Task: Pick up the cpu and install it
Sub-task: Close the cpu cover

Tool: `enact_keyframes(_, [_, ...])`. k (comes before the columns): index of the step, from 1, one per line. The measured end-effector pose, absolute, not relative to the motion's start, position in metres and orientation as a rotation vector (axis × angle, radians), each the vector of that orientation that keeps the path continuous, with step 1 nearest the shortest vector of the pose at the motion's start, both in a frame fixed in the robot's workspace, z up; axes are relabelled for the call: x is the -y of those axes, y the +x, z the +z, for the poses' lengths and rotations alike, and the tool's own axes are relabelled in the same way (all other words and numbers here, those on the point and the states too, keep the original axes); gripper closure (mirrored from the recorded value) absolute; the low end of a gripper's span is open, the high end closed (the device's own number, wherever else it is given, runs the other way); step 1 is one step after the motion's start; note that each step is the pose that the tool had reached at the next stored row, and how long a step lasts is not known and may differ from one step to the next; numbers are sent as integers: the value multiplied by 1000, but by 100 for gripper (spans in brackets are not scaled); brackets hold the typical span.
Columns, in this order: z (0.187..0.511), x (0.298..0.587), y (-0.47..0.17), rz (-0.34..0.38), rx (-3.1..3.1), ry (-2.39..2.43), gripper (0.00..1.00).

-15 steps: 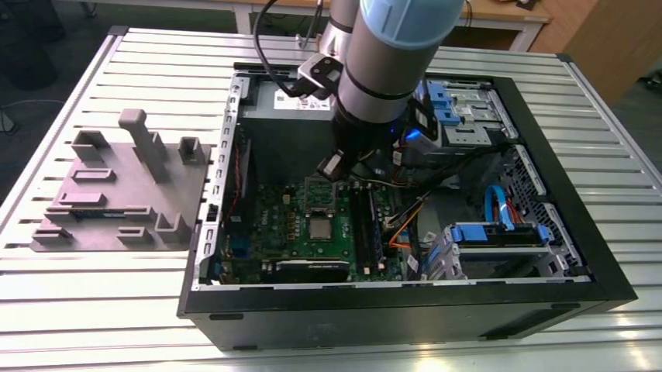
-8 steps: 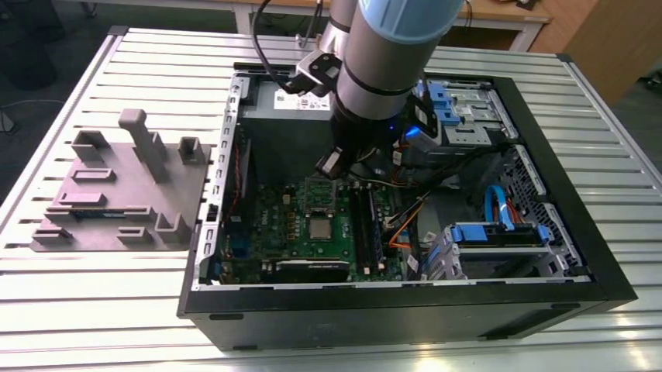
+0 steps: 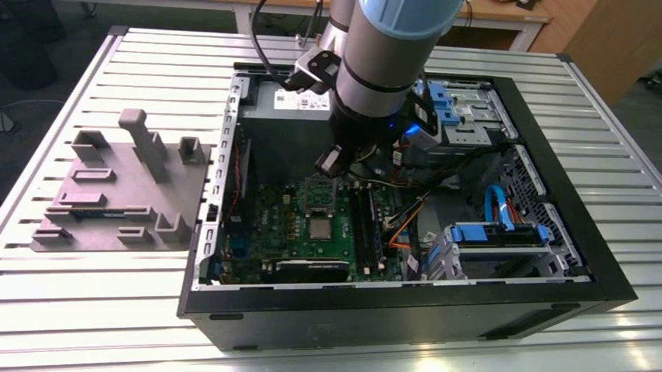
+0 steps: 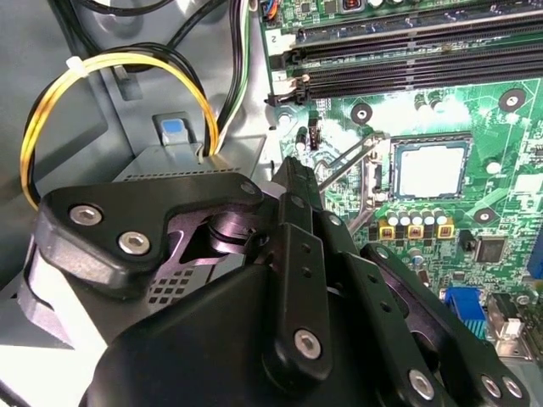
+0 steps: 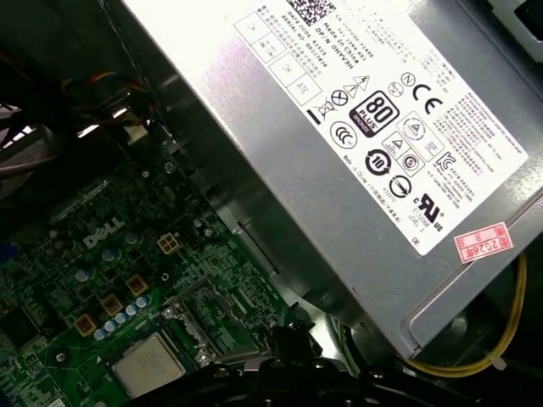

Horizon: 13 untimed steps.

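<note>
Cpu (image 4: 431,168) lies flat, lid up, square in its socket on the motherboard (image 3: 310,229); end effector (image 4: 297,182) above, gripper closed, empty.

Even overhead light, glare on the motherboard (image 4: 424,110), foreground blurred.

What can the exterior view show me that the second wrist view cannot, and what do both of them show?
Only the exterior view: the whole open computer case on the slatted table, the grey fixture block at the exterior view's left, the arm reaching into the case, and the blue drive brackets.

Only the second wrist view: the gripper's black linkage up close, the yellow cable loop, and the dark memory slots.

Both: the green motherboard with the cpu lying in its socket.
</note>
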State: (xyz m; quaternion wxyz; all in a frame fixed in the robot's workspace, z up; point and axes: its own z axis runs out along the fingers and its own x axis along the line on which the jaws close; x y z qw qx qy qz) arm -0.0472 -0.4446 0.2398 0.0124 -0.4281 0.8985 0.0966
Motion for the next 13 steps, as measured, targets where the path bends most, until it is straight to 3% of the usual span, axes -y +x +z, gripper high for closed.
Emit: enact_keyframes(13, [241, 446, -49, 264, -2810, -1350, 90])
